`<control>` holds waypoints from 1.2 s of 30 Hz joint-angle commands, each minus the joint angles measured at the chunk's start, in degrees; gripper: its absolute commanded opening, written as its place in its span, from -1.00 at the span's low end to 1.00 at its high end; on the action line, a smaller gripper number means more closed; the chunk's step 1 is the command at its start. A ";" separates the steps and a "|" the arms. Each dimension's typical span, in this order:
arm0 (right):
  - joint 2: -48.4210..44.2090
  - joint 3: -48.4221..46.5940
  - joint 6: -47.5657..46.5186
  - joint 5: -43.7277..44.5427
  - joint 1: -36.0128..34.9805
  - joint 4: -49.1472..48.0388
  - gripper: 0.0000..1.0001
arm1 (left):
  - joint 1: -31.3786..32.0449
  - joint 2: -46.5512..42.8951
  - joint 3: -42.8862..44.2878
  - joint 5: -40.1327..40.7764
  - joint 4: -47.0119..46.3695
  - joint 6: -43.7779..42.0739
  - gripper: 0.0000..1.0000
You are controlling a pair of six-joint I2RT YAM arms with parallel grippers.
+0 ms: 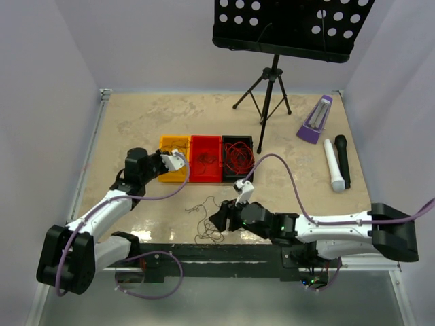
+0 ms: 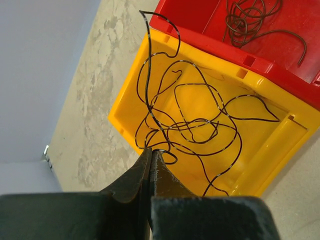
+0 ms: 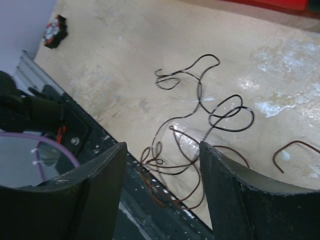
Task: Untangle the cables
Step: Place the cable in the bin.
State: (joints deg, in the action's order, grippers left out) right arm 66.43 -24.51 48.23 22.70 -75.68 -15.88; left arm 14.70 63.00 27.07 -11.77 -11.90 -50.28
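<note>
My left gripper is shut on a thin black cable whose loops hang into the yellow bin; in the top view it sits over that bin. My right gripper is open above a loose tangle of brown and black cables lying at the table's near edge, seen in the top view just left of the gripper. The red bin holds dark cables. The black bin holds red cables.
A music stand on a tripod stands at the back. A purple metronome and white and black microphones lie at the right. The black base rail runs along the near edge.
</note>
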 commanded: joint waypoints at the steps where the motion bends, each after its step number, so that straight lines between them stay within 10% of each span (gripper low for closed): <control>1: -7.27 -3.25 -1.55 -2.05 0.18 2.07 0.31 | -1.25 -0.69 3.42 -0.88 3.20 7.91 -1.00; 9: -8.44 -16.17 -5.77 -1.16 6.14 10.43 0.36 | -1.43 -1.21 2.99 -4.84 6.10 10.03 -1.00; 17: 14.82 -26.27 -7.26 -12.14 24.16 -0.90 0.26 | -2.22 -3.06 0.97 -3.87 4.26 16.43 -1.00; 23: 34.97 -41.65 -7.71 -17.95 27.34 -4.42 0.31 | -3.36 -1.31 1.85 -0.63 2.32 24.18 -1.00; 33: 42.55 -45.97 -2.44 -21.90 28.31 -13.38 0.14 | -3.63 0.01 -0.26 -5.89 -1.71 27.78 -0.99; 36: 43.43 -46.59 -2.17 -22.08 28.22 -13.92 0.04 | -3.62 0.72 -1.23 -8.00 -3.21 28.75 -0.65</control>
State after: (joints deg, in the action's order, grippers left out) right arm 109.86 -68.20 44.60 2.63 -47.62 -25.06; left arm 11.53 62.81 27.46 -15.59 -10.37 -24.67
